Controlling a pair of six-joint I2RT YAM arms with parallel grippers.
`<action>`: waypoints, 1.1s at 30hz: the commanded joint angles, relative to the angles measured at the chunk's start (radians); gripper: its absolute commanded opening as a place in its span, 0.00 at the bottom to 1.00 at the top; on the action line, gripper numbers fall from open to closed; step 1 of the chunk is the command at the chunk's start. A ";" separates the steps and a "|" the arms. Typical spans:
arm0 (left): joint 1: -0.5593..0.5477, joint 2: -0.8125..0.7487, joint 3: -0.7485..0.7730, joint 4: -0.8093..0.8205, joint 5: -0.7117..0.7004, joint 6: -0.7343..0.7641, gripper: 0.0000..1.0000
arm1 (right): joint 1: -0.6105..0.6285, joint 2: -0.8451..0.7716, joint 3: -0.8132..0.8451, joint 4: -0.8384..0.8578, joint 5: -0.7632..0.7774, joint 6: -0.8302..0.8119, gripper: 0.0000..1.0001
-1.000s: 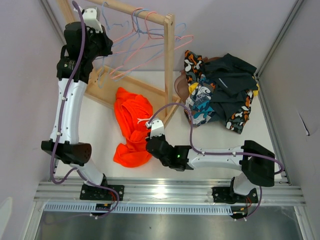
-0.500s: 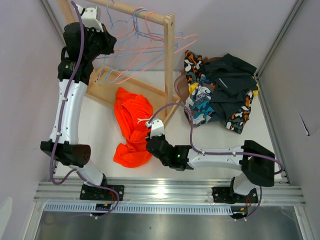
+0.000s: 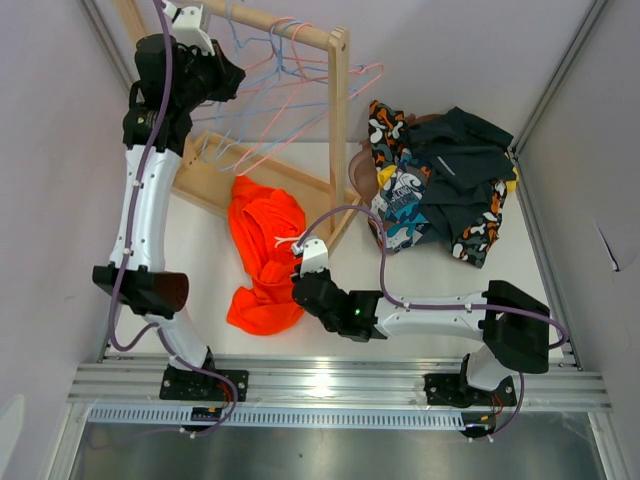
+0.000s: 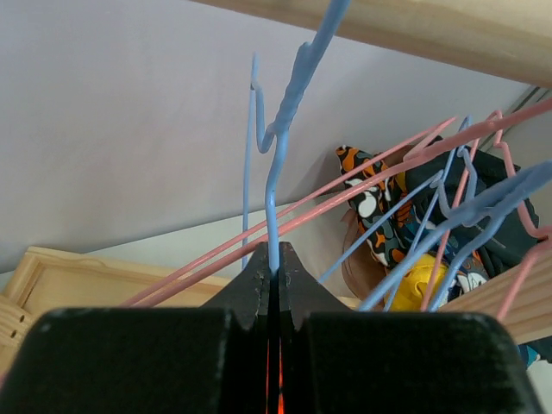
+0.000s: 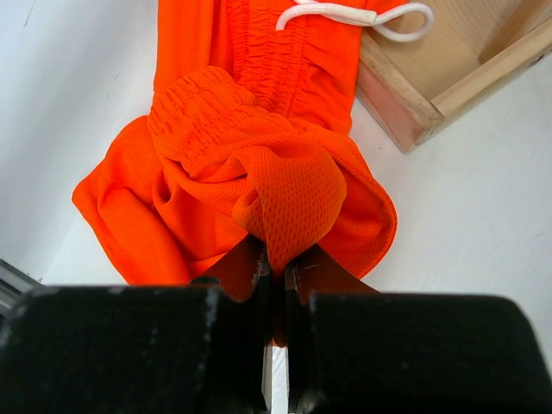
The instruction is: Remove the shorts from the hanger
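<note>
The plain bright orange shorts (image 3: 262,250) lie crumpled on the table beside the rack's base. My right gripper (image 3: 297,285) is shut on a fold of these orange shorts (image 5: 259,155), with mesh cloth bulging out above the right gripper (image 5: 274,263). High at the back left, my left gripper (image 3: 215,75) is shut on the wire of a blue hanger (image 4: 280,129), which runs from the left gripper (image 4: 276,259) up to the wooden rail (image 3: 290,30). The black shorts (image 3: 465,150), camouflage shorts (image 3: 385,130) and teal print shorts (image 3: 405,205) sit piled at the right.
Several bare pink and blue hangers (image 3: 300,90) hang tilted on the rail. The rack's upright post (image 3: 340,120) stands to the right of both grippers, and its wooden base frame (image 3: 255,175) lies between them. A bit of the yellow shorts (image 4: 423,276) shows in the pile. Grey walls close in on both sides.
My left arm has lifted up and back with the blue hanger, and the hangers have swung with it. The right gripper and the orange shorts have stayed put.
</note>
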 commanded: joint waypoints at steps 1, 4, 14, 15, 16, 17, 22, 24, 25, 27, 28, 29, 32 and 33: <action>0.000 0.023 0.066 0.011 0.042 -0.024 0.00 | -0.003 -0.012 0.002 0.036 0.017 0.031 0.00; 0.000 0.007 0.040 0.007 0.033 -0.023 0.00 | -0.003 -0.014 -0.001 0.036 0.017 0.037 0.00; 0.000 -0.219 -0.231 0.023 -0.053 -0.009 0.46 | 0.013 -0.007 -0.001 0.033 0.032 0.044 0.00; 0.000 -0.242 -0.251 0.023 -0.061 -0.006 0.52 | 0.020 -0.009 -0.001 0.025 0.038 0.049 0.00; 0.000 -0.266 -0.269 0.023 -0.065 -0.006 0.57 | 0.027 -0.014 -0.003 0.020 0.046 0.050 0.00; 0.000 -0.315 -0.335 0.023 -0.075 -0.004 0.66 | 0.032 -0.018 -0.004 0.013 0.055 0.055 0.00; 0.000 -0.476 -0.506 0.027 -0.147 0.002 0.99 | 0.079 -0.090 -0.037 -0.059 0.136 0.084 0.00; 0.000 -0.559 -0.581 0.029 -0.170 -0.006 0.99 | 0.102 -0.125 -0.050 -0.105 0.201 0.098 0.00; 0.000 -0.587 -0.599 0.029 -0.179 -0.011 0.99 | 0.113 -0.145 -0.050 -0.125 0.228 0.100 0.00; 0.000 -0.672 -0.676 0.027 -0.199 -0.043 0.99 | 0.148 -0.214 -0.049 -0.180 0.293 0.100 0.00; 0.000 -0.702 -0.691 0.029 -0.202 -0.052 0.99 | 0.155 -0.269 -0.037 -0.203 0.355 0.098 0.00; 0.000 -0.728 -0.713 0.033 -0.202 -0.064 0.99 | 0.155 -0.299 -0.029 -0.219 0.385 0.092 0.00; 0.000 -0.832 -0.840 0.055 -0.211 -0.080 0.99 | 0.135 -0.415 0.015 -0.181 0.483 -0.078 0.00; 0.000 -0.852 -0.859 0.058 -0.216 -0.083 0.99 | 0.121 -0.438 0.031 -0.085 0.485 -0.157 0.00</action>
